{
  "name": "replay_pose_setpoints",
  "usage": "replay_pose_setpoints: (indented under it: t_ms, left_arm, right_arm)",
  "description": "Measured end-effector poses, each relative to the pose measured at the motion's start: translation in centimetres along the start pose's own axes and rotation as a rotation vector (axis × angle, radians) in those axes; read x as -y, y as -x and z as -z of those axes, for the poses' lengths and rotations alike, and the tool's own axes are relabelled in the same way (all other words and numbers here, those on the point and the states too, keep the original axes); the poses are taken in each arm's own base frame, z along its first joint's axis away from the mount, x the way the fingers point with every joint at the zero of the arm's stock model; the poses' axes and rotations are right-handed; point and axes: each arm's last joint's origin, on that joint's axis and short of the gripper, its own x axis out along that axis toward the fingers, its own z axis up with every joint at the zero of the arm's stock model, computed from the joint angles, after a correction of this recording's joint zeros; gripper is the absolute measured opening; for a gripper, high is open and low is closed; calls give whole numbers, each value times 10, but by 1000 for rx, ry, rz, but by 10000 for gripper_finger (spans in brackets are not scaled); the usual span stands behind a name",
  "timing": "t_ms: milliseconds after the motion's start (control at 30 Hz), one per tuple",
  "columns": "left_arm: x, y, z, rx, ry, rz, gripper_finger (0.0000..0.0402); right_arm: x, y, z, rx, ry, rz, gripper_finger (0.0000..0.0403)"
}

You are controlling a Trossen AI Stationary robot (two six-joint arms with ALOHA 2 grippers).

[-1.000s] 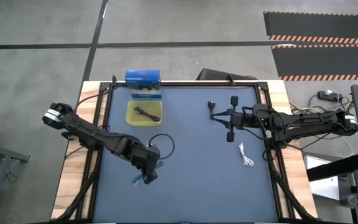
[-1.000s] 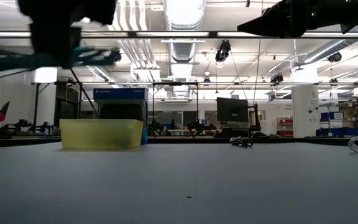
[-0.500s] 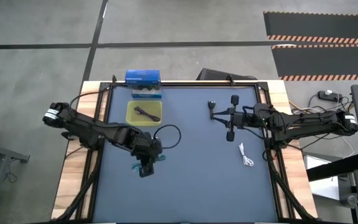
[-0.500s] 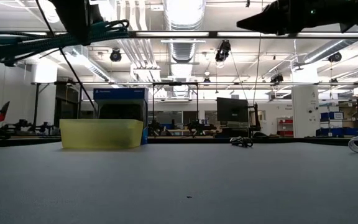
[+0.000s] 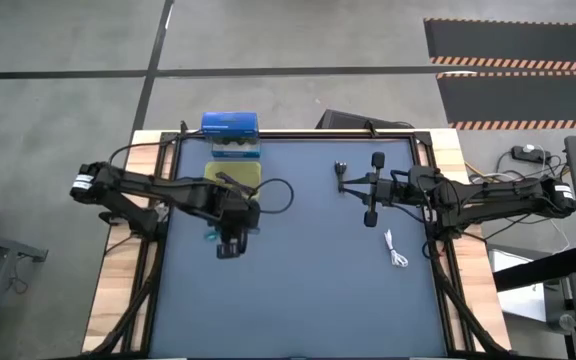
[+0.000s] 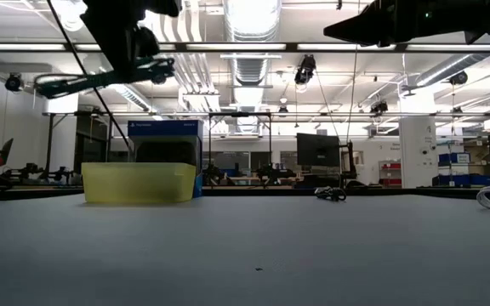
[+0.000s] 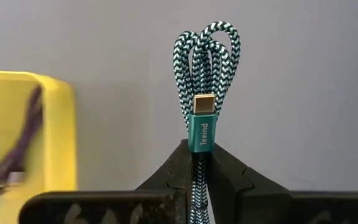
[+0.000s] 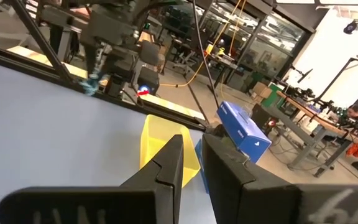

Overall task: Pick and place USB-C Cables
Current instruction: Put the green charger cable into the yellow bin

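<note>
My left gripper (image 5: 230,240) is shut on the teal braided cable (image 7: 204,68), a folded bundle lifted above the table beside the yellow bin (image 5: 231,181). In the low view the cable (image 6: 100,78) sticks out sideways under the gripper (image 6: 130,38). The dark purple cable (image 5: 233,181) lies inside the bin. A black cable (image 5: 340,172) rests on the mat by my right gripper (image 5: 353,187), which hovers shut and empty toward the table's right. The white cable (image 5: 396,250) lies flat on the mat near the right edge. My left gripper pinches the teal cable between its two fingers (image 7: 179,171), on the bundled strands just behind the teal connector (image 7: 199,134). The bundle runs across the fingers, and its looped end (image 7: 207,43) juts out to one side. It is lifted clear of the table.
A blue box (image 5: 230,125) stands behind the yellow bin at the far edge. The blue mat (image 5: 308,290) lies bare in the middle and near half. Wooden borders and arm cables run along both sides of the table.
My left gripper has carried the teal cable from the near-left part of the mat toward the far edge, ending up next to the yellow bin. The cable has stayed in its fingers, clear of the table.
</note>
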Motion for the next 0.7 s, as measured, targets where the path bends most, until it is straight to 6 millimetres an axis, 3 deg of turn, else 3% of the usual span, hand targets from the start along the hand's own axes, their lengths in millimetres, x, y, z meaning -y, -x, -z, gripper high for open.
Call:
replay_pose_setpoints:
  t_ms: [300,700]
  left_arm:
    - [-36,-3,2,-71,-189,-181,15]
    - [-83,-7,-1,-64,-265,-245,15]
  right_arm:
    - [0,0,0,-2,4,-1,52]
    - [0,0,0,-2,7,-1,52]
